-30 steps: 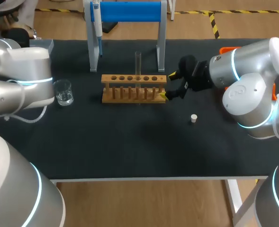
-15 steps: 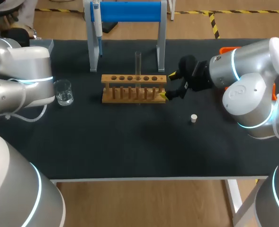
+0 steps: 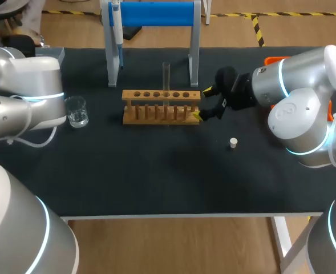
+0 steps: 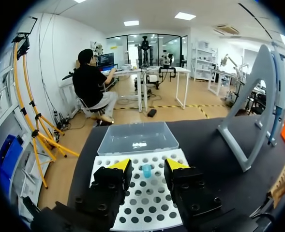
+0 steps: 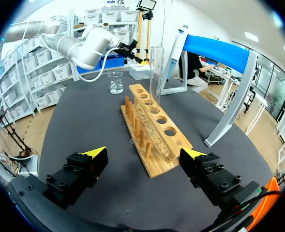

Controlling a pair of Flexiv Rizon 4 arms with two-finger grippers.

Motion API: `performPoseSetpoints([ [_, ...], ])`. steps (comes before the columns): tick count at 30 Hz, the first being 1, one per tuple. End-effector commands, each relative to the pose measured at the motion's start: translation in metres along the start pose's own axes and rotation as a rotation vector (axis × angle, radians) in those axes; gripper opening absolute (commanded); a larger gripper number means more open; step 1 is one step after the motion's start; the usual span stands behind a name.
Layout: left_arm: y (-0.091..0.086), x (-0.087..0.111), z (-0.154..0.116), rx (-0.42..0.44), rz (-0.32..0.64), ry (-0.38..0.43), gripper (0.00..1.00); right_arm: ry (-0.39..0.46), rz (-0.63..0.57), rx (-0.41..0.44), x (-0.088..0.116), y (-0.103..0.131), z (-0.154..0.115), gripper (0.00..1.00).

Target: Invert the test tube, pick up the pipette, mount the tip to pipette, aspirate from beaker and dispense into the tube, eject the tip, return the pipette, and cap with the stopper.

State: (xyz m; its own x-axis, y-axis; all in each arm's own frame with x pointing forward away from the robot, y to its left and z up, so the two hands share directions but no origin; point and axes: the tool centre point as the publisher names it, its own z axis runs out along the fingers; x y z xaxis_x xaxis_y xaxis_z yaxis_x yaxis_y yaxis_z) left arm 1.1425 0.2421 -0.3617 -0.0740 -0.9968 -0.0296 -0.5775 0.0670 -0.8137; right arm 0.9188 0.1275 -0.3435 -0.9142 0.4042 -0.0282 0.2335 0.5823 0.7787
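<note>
A clear test tube (image 3: 166,76) stands upright in the wooden rack (image 3: 161,106), also seen as the test tube (image 5: 155,72) in the rack (image 5: 154,133). My right gripper (image 3: 202,103) is open at the rack's right end, its fingers wide either side of that end (image 5: 144,153). The pipette (image 3: 116,25) hangs on the blue stand. A glass beaker (image 3: 76,111) stands left of the rack. The white stopper (image 3: 233,142) lies in front of the right arm. My left gripper (image 4: 147,164) hangs open over the white tip rack (image 4: 152,203), a blue tip (image 4: 146,170) between its fingers, untouched.
The blue-topped stand (image 3: 153,34) rises behind the rack. A clear lid (image 4: 137,137) lies past the tip rack at the table's far left. An orange object (image 3: 272,59) shows behind the right arm. The black mat's front half (image 3: 156,177) is bare.
</note>
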Motion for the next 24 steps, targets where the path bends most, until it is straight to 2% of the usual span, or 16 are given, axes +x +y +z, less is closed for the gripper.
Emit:
performPoseSetpoints([
  [1,0.0009,-0.0002,0.005,0.003,0.002,0.0,0.42,0.001,0.0,0.002,-0.0002,0.0003,-0.0005,1.0],
  [24,-0.0002,0.0,0.0094,0.0,0.008,-0.002,0.38,0.001,0.0,0.002,-0.0002,0.0003,-0.0005,1.0],
])
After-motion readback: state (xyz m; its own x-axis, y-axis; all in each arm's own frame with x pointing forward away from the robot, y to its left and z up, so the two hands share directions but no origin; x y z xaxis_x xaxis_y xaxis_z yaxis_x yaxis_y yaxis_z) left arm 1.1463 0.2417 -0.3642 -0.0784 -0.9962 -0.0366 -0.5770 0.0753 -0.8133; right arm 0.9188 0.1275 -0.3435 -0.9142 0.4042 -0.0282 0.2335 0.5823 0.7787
